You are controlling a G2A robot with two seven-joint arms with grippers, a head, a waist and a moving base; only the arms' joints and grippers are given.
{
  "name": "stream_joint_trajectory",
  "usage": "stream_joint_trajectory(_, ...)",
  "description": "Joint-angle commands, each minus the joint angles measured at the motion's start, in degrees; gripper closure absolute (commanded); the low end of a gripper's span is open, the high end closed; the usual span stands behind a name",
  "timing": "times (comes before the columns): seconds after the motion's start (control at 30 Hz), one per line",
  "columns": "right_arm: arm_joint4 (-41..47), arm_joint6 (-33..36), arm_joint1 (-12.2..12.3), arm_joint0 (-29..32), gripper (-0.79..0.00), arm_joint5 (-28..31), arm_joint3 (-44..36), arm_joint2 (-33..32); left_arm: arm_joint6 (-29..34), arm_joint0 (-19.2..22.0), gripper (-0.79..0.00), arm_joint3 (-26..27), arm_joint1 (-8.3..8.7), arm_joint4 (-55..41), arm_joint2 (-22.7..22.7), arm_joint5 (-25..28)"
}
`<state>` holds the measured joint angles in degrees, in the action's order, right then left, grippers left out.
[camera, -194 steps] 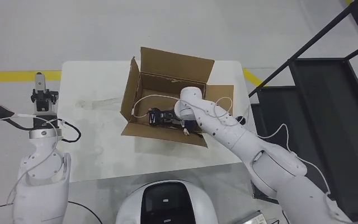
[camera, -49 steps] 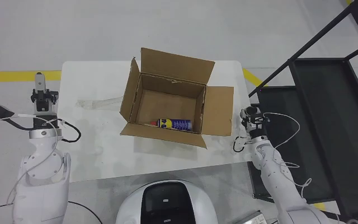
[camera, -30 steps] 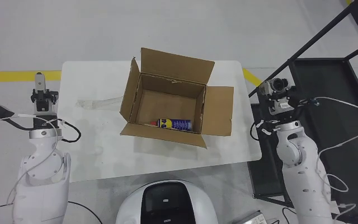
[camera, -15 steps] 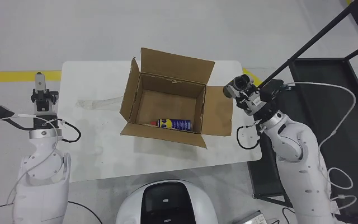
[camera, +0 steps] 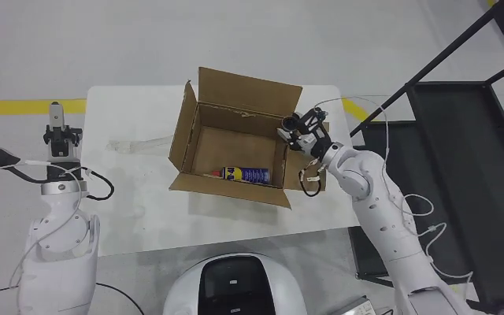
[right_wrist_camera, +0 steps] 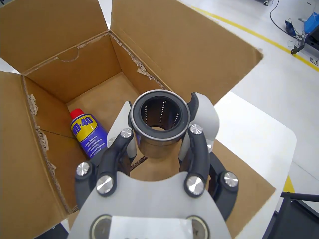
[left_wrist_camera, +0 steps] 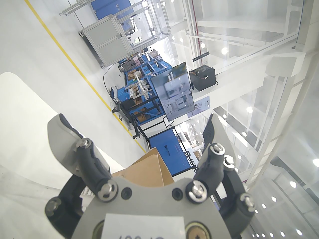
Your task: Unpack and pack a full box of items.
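Linear bearing [right_wrist_camera: 159, 125] is clamped across its barrel by the right pincer [right_wrist_camera: 162, 103], bore up, just over the cardboard box's [right_wrist_camera: 62, 50] right rim. That's likely so it can be set in beside the spray can [right_wrist_camera: 86, 133] lying inside. Left pincer [left_wrist_camera: 135, 123] is parked spread apart just off the surface's [camera: 134, 189] left edge, out of the way.

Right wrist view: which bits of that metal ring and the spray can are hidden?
- Linear bearing: its lower end, right wrist view, hidden between fingers of the right gripper.
- Spray can: its base, same view, behind a finger.
- Cardboard box: some floor, same view, under the gripper.
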<state>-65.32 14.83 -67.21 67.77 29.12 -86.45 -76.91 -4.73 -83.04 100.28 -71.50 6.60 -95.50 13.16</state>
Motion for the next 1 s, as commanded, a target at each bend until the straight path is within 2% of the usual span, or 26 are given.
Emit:
stream_joint_trajectory(0.0,0.1,0.0,-0.2,-1.1,0.0,-0.4,0.8,1.2,0.0,0.0,-0.785,0.0,0.0,0.0,0.0,0.0)
stream_joint_trajectory(0.17,0.2,-0.8,-0.6,-2.3,0.0,-1.2,0.2,3.5,0.0,0.0,-0.785,0.0,0.0,0.0,0.0,0.0)
stream_joint_trajectory(0.83,0.0,-1.0,-0.7,-2.3,0.0,-1.6,-0.2,3.7,0.0,0.0,-0.785,0.0,0.0,0.0,0.0,0.0)
stream_joint_trajectory(0.97,-0.8,-0.7,-0.9,-4.4,0.0,0.4,-0.5,5.9,0.0,0.0,-0.785,0.0,0.0,0.0,0.0,0.0)
